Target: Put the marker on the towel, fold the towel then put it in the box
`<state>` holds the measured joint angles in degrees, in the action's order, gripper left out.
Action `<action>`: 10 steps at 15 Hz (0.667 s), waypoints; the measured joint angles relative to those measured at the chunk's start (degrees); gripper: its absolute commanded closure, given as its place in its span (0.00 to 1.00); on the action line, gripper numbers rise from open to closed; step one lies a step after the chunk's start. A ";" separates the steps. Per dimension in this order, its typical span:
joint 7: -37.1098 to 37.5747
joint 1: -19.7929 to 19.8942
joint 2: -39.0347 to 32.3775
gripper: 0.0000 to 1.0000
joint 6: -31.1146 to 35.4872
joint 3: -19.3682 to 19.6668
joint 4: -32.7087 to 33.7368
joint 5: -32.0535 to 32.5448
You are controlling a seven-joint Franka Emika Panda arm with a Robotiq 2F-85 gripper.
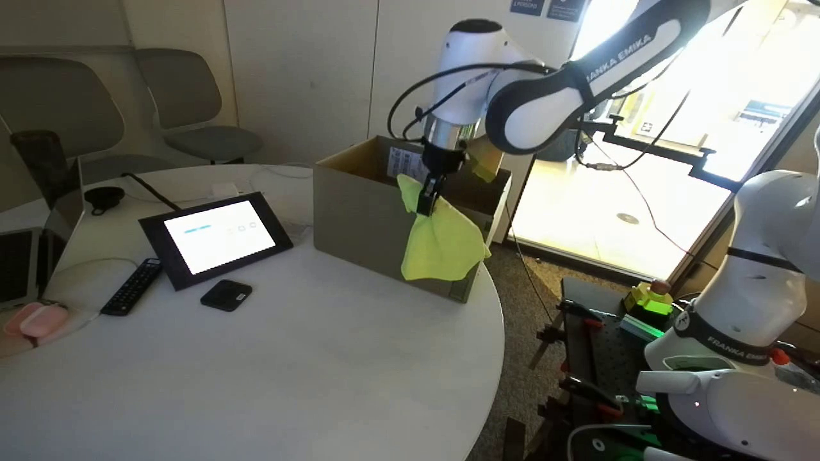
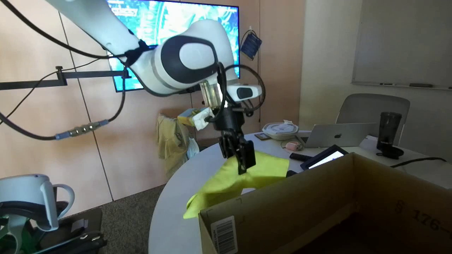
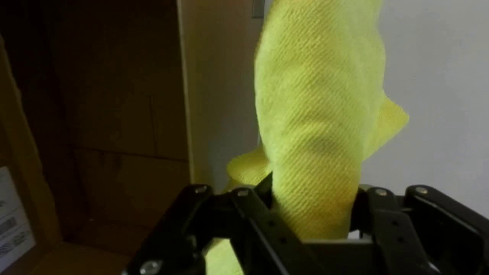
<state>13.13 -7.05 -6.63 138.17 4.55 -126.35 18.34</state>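
Note:
My gripper (image 1: 428, 203) is shut on the towel (image 1: 442, 248), a yellow-green cloth hanging bunched from the fingers above the table. In the wrist view, a thick fold of the towel (image 3: 313, 126) rises between the jaws and covers the fingertips. The brown cardboard box (image 1: 365, 214) stands open at the table's edge, with a white label (image 2: 225, 234) on its inner wall. Gripper and towel are just outside the box wall, on the table side, as the wrist view shows with the box interior (image 3: 126, 114) at left. The marker is hidden or out of view.
On the white table (image 1: 307, 378) lie a tablet with a lit screen (image 1: 218, 234), a black remote (image 1: 131, 287), a small black block (image 1: 226, 294) and a pink case (image 1: 38, 320). A laptop (image 2: 339, 135) and a dark cup (image 2: 388, 130) stand farther off.

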 measured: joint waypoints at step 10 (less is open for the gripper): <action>10.20 11.32 13.28 0.85 -8.64 0.20 6.28 -6.41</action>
<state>23.34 4.27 6.65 129.52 4.75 -120.07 11.93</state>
